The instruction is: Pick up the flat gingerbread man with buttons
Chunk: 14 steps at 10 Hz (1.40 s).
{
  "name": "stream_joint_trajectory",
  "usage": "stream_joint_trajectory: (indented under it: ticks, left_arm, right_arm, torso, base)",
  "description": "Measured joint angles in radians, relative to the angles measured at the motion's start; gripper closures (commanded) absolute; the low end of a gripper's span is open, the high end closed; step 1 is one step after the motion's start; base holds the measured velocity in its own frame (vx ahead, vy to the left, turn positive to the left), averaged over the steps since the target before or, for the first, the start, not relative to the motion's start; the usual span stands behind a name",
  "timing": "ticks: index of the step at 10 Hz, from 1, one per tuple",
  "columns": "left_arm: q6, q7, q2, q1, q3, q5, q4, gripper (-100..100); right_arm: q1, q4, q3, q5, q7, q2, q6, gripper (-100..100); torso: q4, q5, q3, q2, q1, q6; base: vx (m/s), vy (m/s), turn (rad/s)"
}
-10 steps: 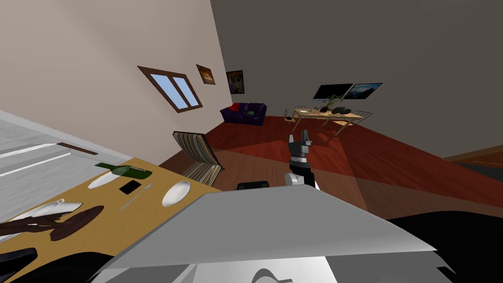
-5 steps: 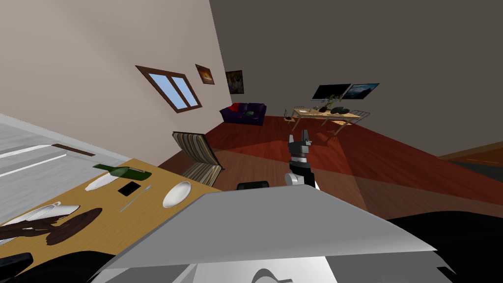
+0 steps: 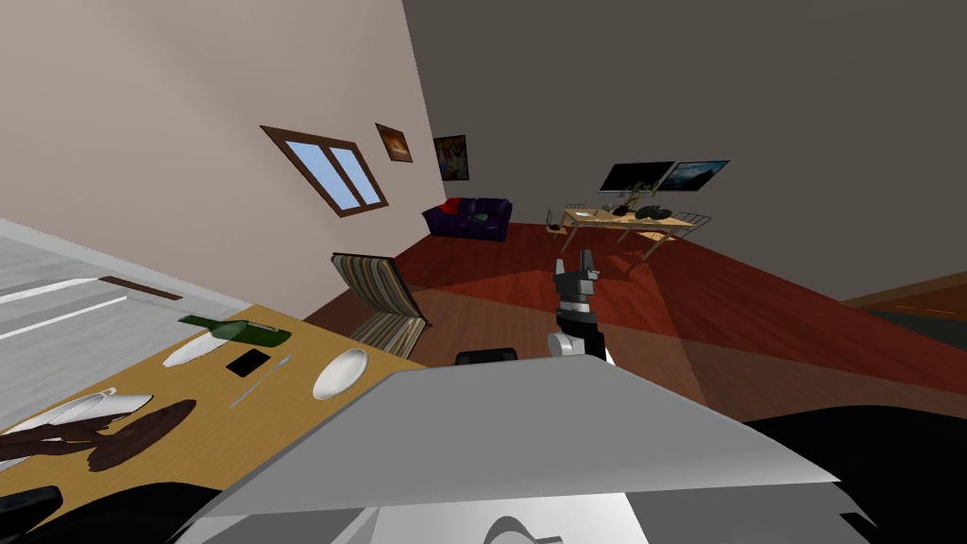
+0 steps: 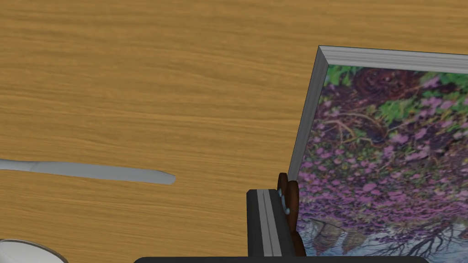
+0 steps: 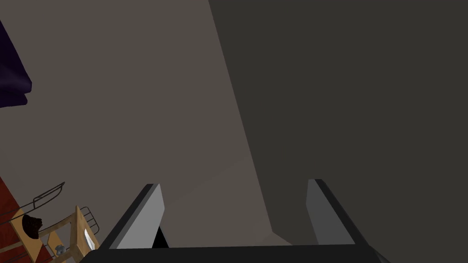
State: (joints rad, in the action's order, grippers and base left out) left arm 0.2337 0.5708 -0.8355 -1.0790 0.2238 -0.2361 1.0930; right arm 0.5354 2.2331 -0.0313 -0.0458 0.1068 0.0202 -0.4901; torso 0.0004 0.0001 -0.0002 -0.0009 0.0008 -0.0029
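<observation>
The gingerbread man (image 4: 291,201) is a thin brown cookie with pale blue buttons. It stands edge-on at the tips of my left gripper (image 4: 274,219), pressed against the grey fingers (image 4: 267,219), which are shut on it. Both hang just above a wooden table (image 4: 137,82), at the corner of a grey-framed flower picture (image 4: 379,150) lying flat. My right gripper (image 3: 577,267) is raised over the red floor ahead of me. In the right wrist view its fingers (image 5: 141,219) stand open with nothing between them.
A grey knife (image 4: 91,171) and a white rim (image 4: 23,250) lie on the table to one side of the left gripper. In the head view the table (image 3: 283,401) carries a green bottle (image 3: 231,329), a white plate (image 3: 340,372) and a black phone (image 3: 248,362). A striped chair (image 3: 382,302) stands beyond it.
My left gripper has gone from open to shut. The head view shifted slightly a second ago and has been still since. The right arm has not moved.
</observation>
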Motion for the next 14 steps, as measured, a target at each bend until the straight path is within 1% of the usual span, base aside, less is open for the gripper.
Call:
stream_joint_trajectory:
  ticks: [1, 2, 5, 6, 8, 10, 13, 14]
  left_arm:
    - [0.001, -0.004, -0.013, -0.012, -0.003, -0.005, 0.019, -100]
    - [-0.002, -0.008, -0.033, -0.028, -0.005, -0.009, 0.05, -100]
    - [0.0, -0.029, -0.074, -0.067, -0.013, -0.031, 0.115, -100]
    - [0.002, -0.036, -0.085, -0.081, -0.017, -0.039, 0.135, -100]
    - [0.003, -0.036, -0.112, -0.105, -0.022, -0.046, 0.167, -100]
    - [0.009, -0.023, -0.139, -0.138, -0.031, -0.05, 0.198, -100]
    - [0.037, 0.022, -0.181, -0.194, -0.052, -0.04, 0.219, -100]
    - [0.046, 0.046, -0.199, -0.207, -0.055, -0.033, 0.219, -100]
  right_arm:
    - [0.0, 0.0, 0.0, 0.0, 0.0, 0.0, 0.0, 0]
    - [0.0, 0.0, 0.0, 0.0, 0.0, 0.0, 0.0, 0]
    - [0.0, 0.0, 0.0, 0.0, 0.0, 0.0, 0.0, 0]
    - [0.0, 0.0, 0.0, 0.0, 0.0, 0.0, 0.0, 0]
    - [0.0, 0.0, 0.0, 0.0, 0.0, 0.0, 0.0, 0]
    - [0.0, 0.0, 0.0, 0.0, 0.0, 0.0, 0.0, 0]
    - [0.0, 0.0, 0.0, 0.0, 0.0, 0.0, 0.0, 0]
    - [0.0, 0.0, 0.0, 0.0, 0.0, 0.0, 0.0, 0]
  torso:
    - [0.0, -0.001, 0.001, 0.002, -0.006, 0.0]
    - [0.001, -0.002, 0.002, 0.004, -0.01, 0.0]
    - [0.001, -0.002, 0.003, 0.005, -0.01, 0.0]
    - [0.001, -0.002, 0.003, 0.005, -0.01, 0.0]
    - [0.001, -0.001, 0.002, 0.003, -0.004, 0.0]
    - [0.001, 0.0, 0.001, 0.002, -0.001, 0.0]
    - [0.0, 0.001, 0.0, 0.0, 0.004, 0.0]
    - [0.0, 0.001, 0.0, 0.0, 0.006, 0.0]
  base:
    - [-0.078, -0.169, -0.035]
    - [-0.088, -0.15, -0.016]
    - [-0.076, -0.138, -0.039]
    - [-0.043, -0.082, -0.014]
    - [-0.036, -0.038, -0.049]
    - [-0.033, -0.001, -0.05]
    - [-0.004, 0.057, -0.047]
    - [-0.003, 0.09, -0.039]
